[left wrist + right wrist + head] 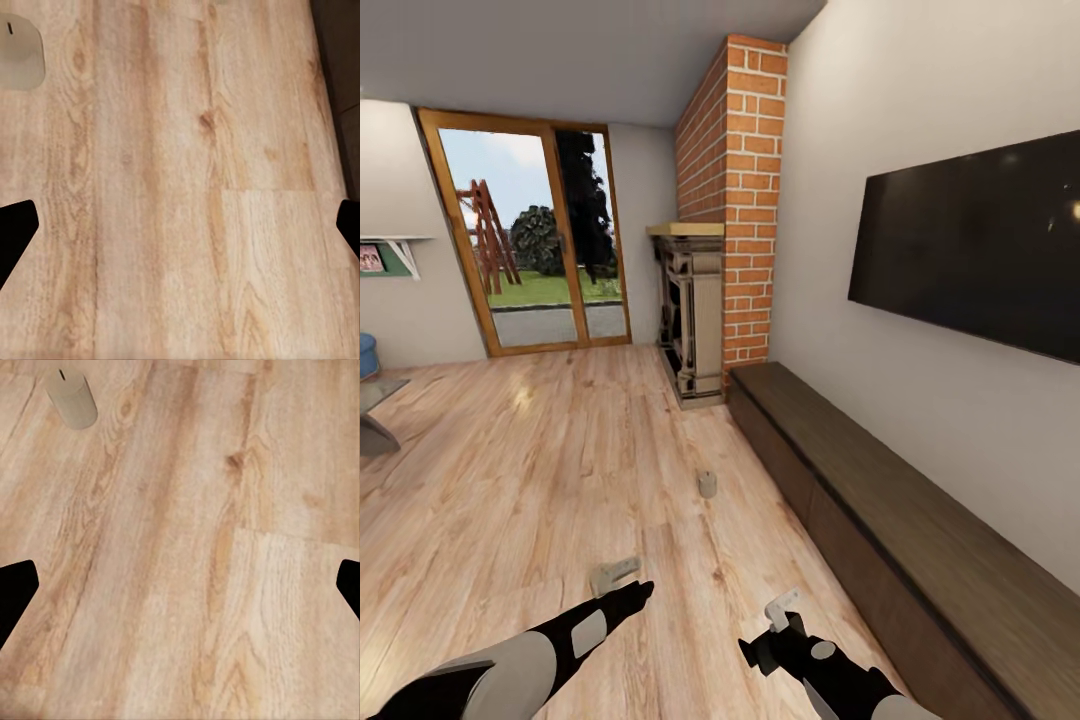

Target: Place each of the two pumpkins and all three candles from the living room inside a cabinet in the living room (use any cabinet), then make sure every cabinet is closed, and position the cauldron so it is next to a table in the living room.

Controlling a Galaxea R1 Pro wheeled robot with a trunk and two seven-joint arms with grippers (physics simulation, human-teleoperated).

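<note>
Candle (pixel 707 485) stands upright on the floor beside the cabinet (pixel 880 500), ahead of your right gripper (pixel 784 608); both jaws open, empty.

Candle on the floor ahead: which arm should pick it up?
Right, probably. The candle stands upright on the wood floor, though slightly nearer the left gripper than the right gripper. Both look open and empty, and the cabinet for stowing lies on the right side.

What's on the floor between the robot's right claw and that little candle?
Nothing: in the head view, only bare wooden floor lies between the right gripper and the candle.
</note>
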